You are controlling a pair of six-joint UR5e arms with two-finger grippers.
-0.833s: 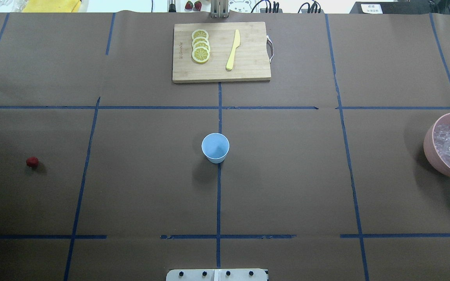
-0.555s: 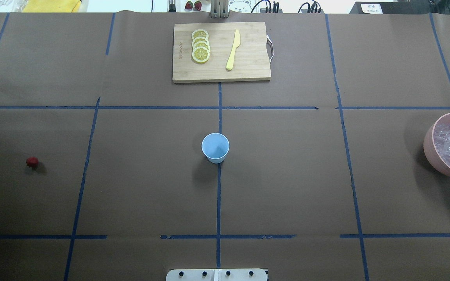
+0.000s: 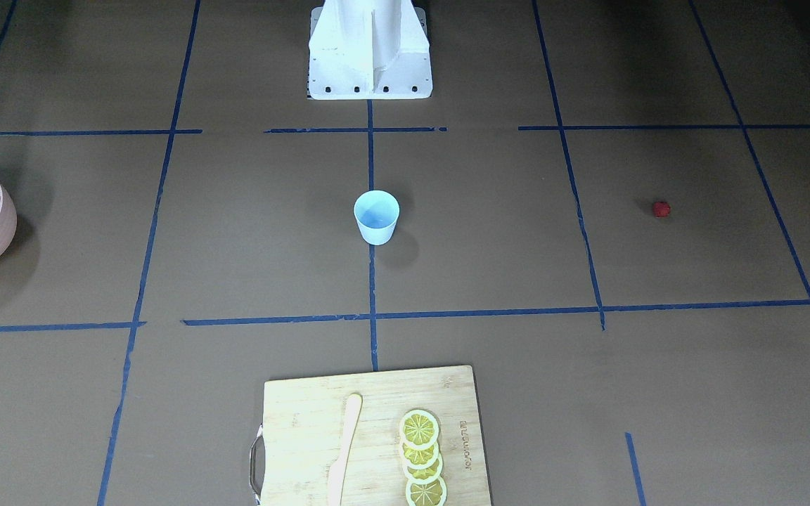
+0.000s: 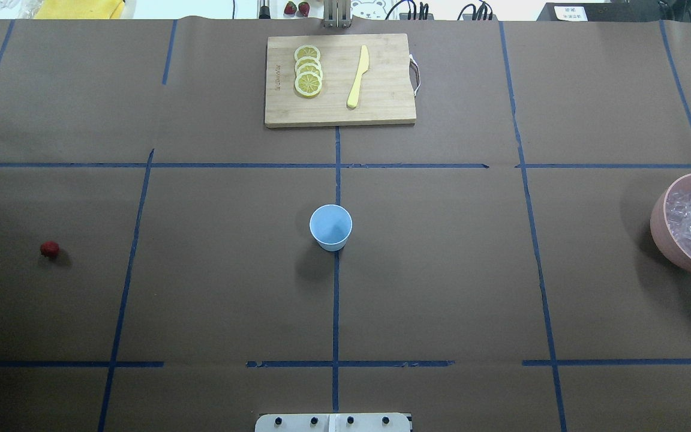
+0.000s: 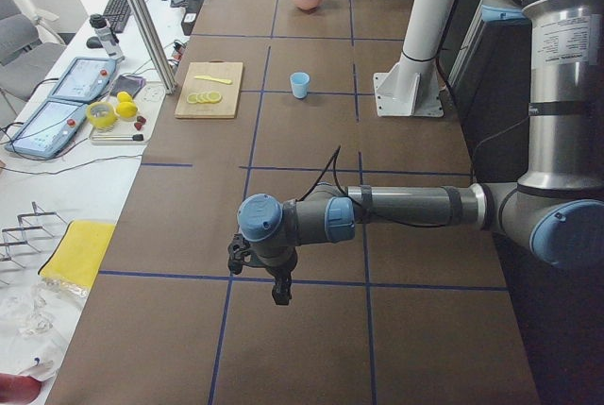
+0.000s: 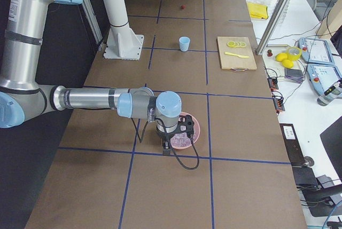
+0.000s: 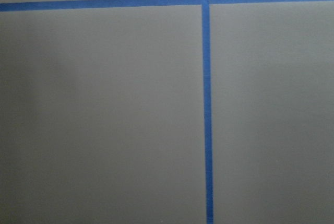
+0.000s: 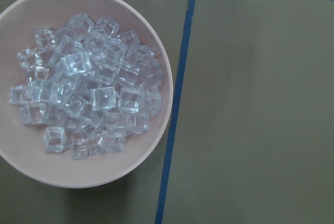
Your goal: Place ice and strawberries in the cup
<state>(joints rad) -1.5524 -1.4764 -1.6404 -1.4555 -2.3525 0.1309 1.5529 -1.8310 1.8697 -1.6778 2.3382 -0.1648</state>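
The light-blue cup (image 4: pixel 330 227) stands upright at the table's centre on a blue tape line, also seen in the front view (image 3: pixel 377 216). One small red strawberry (image 4: pixel 50 249) lies far to the left of the cup. The ice (image 8: pixel 88 85) fills a pink bowl (image 4: pixel 660 231) at the right edge. My right gripper (image 6: pixel 166 149) hangs over that bowl; my left gripper (image 5: pixel 278 292) hangs over bare table far from the strawberry. Both show only in the side views, so I cannot tell whether they are open or shut.
A wooden cutting board (image 4: pixel 381 108) with lemon slices (image 4: pixel 308 71) and a yellow knife (image 4: pixel 357 77) lies at the far middle edge. The white robot base (image 3: pixel 370 49) stands at the near edge. A side bench (image 5: pixel 85 112) holds tablets and lemons.
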